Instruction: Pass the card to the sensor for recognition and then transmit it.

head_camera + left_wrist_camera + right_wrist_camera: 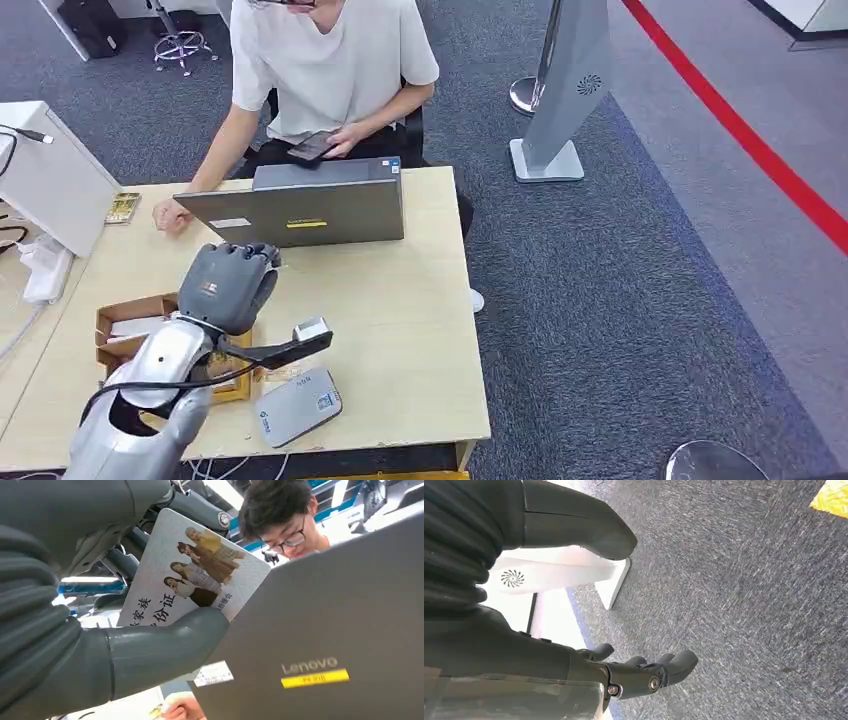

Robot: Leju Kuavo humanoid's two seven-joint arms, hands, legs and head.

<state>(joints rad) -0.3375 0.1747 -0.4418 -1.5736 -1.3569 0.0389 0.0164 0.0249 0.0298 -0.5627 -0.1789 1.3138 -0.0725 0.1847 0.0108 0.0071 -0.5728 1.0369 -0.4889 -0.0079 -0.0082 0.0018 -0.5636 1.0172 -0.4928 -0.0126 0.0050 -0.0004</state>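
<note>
- The robot's left hand [232,283] is raised above the wooden bench [400,300], just in front of the back of a grey laptop [310,205].
- In the left wrist view this hand pinches a white printed card [192,575] between the thick thumb [165,647] and the darker fingers, holding it upright with its picture side towards the camera.
- The card reader, a flat grey sensor [296,405], lies near the bench's front edge, nearer the robot than the raised hand; judging by this, the card looks on its way to the person [330,60] seated behind the laptop.
- An open cardboard box [135,325] sits beside the left arm; something pale lies inside, too unclear to name.
- The right hand [644,672] hangs over grey carpet, fingers loosely spread, holding nothing.
</note>
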